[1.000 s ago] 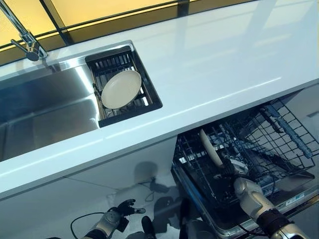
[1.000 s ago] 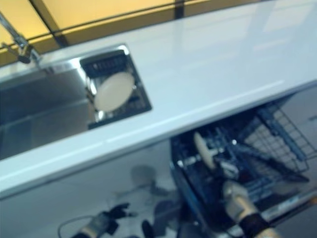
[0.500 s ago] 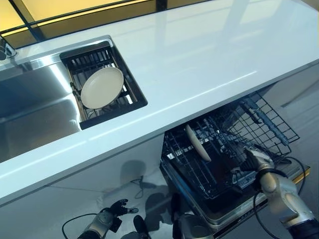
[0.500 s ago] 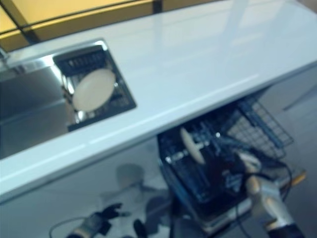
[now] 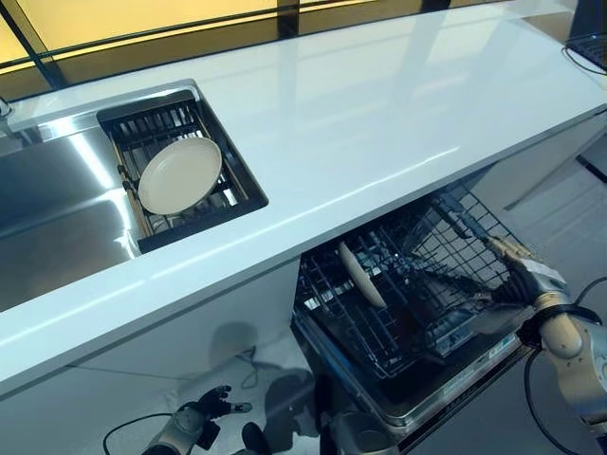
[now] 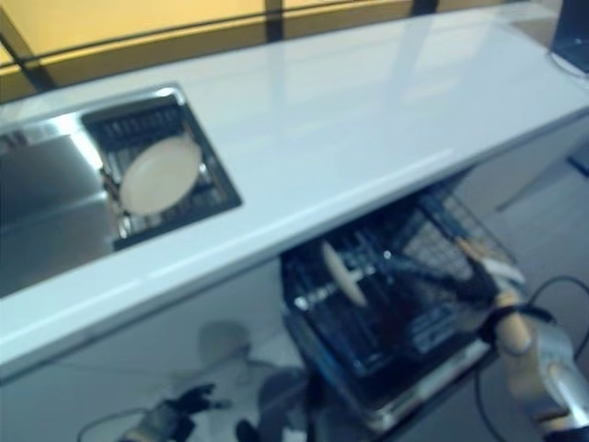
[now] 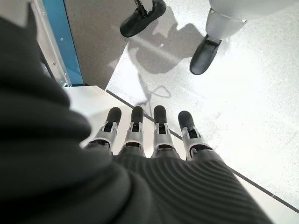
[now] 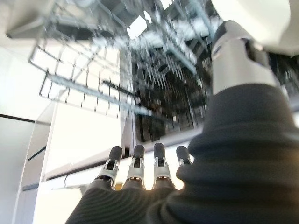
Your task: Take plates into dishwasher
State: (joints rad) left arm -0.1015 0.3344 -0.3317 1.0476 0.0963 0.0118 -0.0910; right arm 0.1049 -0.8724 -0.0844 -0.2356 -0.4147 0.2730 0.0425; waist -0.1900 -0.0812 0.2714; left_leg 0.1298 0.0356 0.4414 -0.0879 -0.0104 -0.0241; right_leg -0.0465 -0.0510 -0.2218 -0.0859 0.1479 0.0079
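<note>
White, glossy and long, the counter [image 5: 379, 123] is running across the scene under a band of amber window panels [image 5: 142, 19]. Set into the counter's left part, a stainless steel sink [image 5: 57, 218] is holding a black wire drying rack [image 5: 204, 199] at its end nearest the counter's middle. Below the counter's front edge, the pulled-out dark wire dishwasher rack [image 5: 417, 284] is sticking out over the open dishwasher door [image 5: 455, 374].

One round cream plate [image 5: 179, 175] is lying tilted in the drying rack, well apart from the dishwasher rack. A second cream plate [image 5: 361, 275] is standing on edge among the tines of the dishwasher rack, toward the side of it that lies under the counter.

At the dishwasher rack's outer corner, away from the standing plate, the robot's right hand [image 5: 524, 278] is rising away with its fingers [image 8: 135, 163] straight and side by side, holding nothing; whether they are touching the wire cannot be told. Far below the counter, near the pale floor [image 7: 243, 93] and well apart from the dishwasher rack, the left hand [image 5: 204, 409] is hanging idle, its fingers [image 7: 159, 126] straight in a loose row and empty.
</note>
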